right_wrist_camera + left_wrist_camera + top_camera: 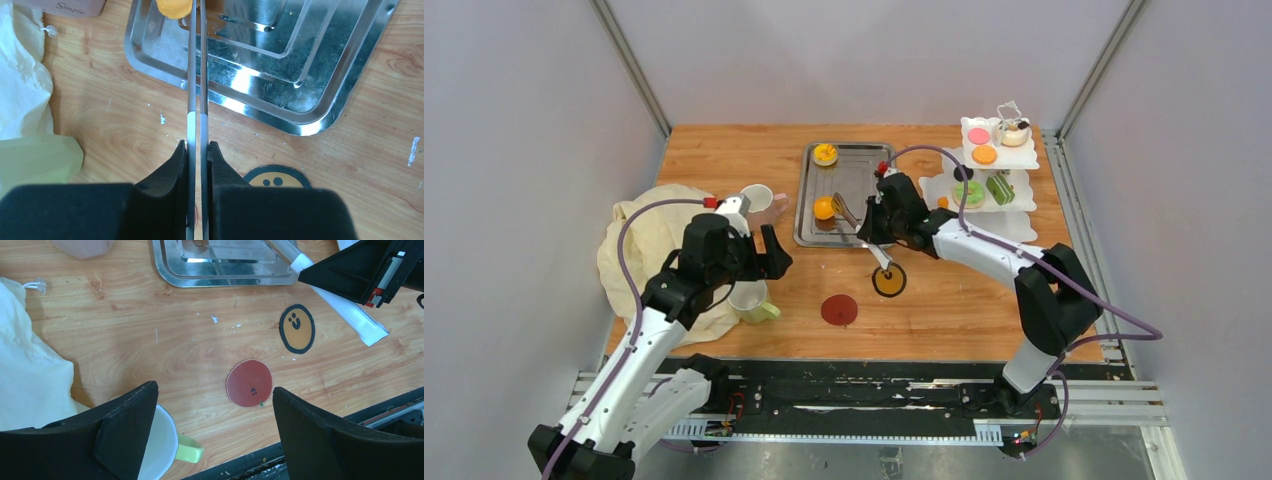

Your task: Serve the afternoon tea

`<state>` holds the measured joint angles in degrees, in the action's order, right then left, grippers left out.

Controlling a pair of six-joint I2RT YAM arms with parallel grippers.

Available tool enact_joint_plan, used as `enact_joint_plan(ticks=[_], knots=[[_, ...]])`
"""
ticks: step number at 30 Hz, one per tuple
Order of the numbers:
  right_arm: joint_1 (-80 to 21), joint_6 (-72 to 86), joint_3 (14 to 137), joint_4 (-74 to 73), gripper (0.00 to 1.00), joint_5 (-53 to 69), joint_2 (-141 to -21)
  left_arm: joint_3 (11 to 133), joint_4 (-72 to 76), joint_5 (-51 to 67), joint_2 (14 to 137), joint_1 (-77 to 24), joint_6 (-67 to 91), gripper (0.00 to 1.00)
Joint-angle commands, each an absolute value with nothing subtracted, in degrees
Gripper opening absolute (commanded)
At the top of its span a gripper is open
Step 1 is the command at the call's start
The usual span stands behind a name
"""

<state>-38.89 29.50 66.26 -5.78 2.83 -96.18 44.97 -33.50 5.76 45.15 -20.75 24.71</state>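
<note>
The table top (pixel 984 290) is pale wood with the grain plain to see and a low sheen. The steel tray (pixel 235 100) is polished almost to a mirror and glares under the lights. The tongs (pixel 192 75) are bright bare metal, turning to a smooth white coating lower down. The cloth (pixel 30 375) is soft cream fabric, matt and rumpled. The red coaster (pixel 249 383) and orange coaster (pixel 297 328) look like thin matt card. The mug (pixel 752 302) is glossy pale green. The left gripper (pixel 214 388) has fingers (pixel 310 435) of dull black plastic. The tiered stand (pixel 1027 200) is smooth, shiny white.
</note>
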Motion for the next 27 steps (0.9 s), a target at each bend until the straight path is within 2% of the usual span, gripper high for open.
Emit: enact_joint_plan(ticks=[1,8,14,22,27], knots=[[-39.54,29.86,65.41,-2.74,0.01,3.77,-91.51,45.26,-33.91,5.28,44.09,-20.54,24.73,0.89],[-39.55,28.75,60.25,-6.44,0.01,-0.10,-81.50,45.88,-33.60,5.54,45.40,-20.52,23.85,0.89],[-39.55,28.24,50.52,-12.20,0.01,-6.34,-66.30,47.61,-33.84,2.41,47.52,-20.54,22.52,0.89],[-38.52,36.73,39.78,-28.51,0.01,-14.93,-42.09,48.24,-31.13,5.20,50.83,-20.48,23.27,0.89],[-37.82,40.21,38.37,-38.53,0.00,-18.19,-38.09,46.50,-28.51,7.05,51.84,-20.55,24.68,0.89]])
